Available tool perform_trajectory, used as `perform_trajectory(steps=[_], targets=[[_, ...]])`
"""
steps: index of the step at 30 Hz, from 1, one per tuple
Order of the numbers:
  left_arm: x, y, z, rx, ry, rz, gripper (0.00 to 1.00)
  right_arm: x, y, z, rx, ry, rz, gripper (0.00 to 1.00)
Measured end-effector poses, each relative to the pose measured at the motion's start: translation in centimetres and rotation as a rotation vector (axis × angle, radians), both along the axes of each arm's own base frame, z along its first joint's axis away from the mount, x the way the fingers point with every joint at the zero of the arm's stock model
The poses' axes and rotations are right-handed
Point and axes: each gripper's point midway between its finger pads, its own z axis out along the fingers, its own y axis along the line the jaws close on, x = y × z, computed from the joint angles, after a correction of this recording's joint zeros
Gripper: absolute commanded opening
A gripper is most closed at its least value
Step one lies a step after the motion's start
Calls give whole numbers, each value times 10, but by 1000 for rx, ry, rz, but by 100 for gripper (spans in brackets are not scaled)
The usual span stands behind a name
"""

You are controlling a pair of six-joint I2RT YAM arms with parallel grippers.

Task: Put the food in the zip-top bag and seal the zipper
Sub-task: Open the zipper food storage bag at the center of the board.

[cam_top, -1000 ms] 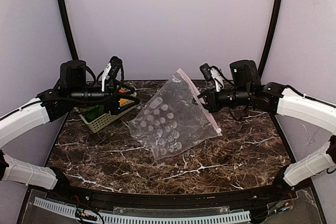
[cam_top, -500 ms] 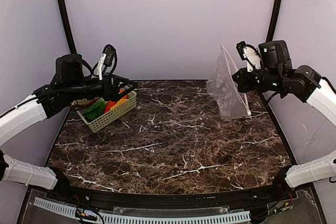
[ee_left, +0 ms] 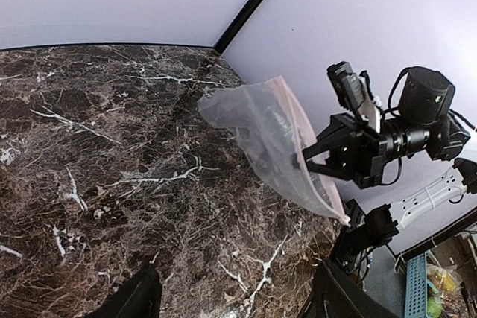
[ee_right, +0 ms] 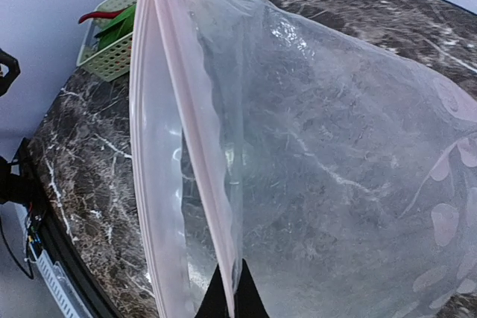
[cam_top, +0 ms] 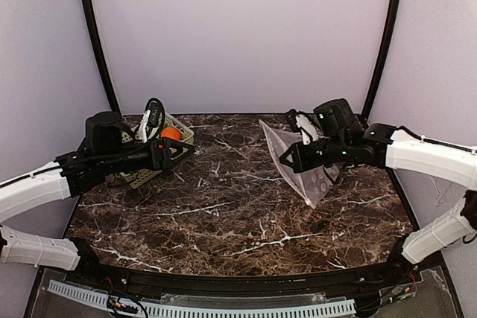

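Although no food is yet bagged, loading is judged to be the step in hand. Tabletop (cam_top: 238, 214): dark marble. Zip-top bag (ee_right: 335, 147): held up well to the right of the basket (cam_top: 181, 130), facing it. Right tool (cam_top: 287, 160): pressed together, pinching the bag's edge. Left tool (cam_top: 179, 152): spread, empty, just beside the basket. Food, such as the orange fruit (cam_top: 171, 133) and red chili (ee_right: 100, 15): inside the basket. Zipper (ee_right: 186, 132): unsealed. Next, one piece must be grasped and carried to the bag's mouth.
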Motion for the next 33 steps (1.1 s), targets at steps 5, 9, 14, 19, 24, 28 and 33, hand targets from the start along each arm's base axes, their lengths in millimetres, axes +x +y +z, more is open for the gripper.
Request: perform_trajectory(steps=[5,9,14,19,24,28,33], targets=[[-6,-10,-8,-67,28,12,71,-19,56,-24,54,66,102,0],[-8,-21,-16,-102,59,13,73,-28,88,-39,95,110,134,0],[-8,-36,-28,-132,105,20,74,-29,111,-41,130,131,139,0],[-6,-48,-47,-110,149,54,74,-31,126,-32,171,122,148,0],[-2,-54,-69,-78,196,91,71,-34,133,-24,189,110,150,0],[2,-57,-82,-60,221,112,69,-33,135,-27,183,106,143,0],[7,-60,-75,-69,205,130,68,-31,139,-32,159,94,127,0]])
